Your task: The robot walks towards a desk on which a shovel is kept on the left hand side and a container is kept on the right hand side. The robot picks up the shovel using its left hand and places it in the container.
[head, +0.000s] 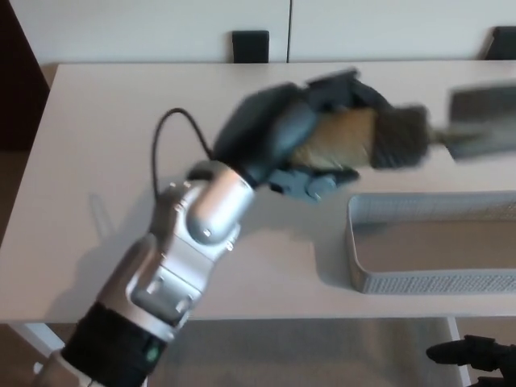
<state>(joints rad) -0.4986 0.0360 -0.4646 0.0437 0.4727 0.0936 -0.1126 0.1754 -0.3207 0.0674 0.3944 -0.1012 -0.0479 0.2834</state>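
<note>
The shovel [419, 133] is gripped by its tan and grey handle in the left hand [310, 133], fingers wrapped tightly around it, and is held up off the surface [121, 145]. The blurred blade is pointed away from the hand toward the picture's right edge. The container [427, 242] lies below and to the right of the hand, its far left corner just under the fingers. Open surface is left behind the hand. Only a dark part of the right hand [472, 355] is seen at the bottom edge; its state cannot be told.
</note>
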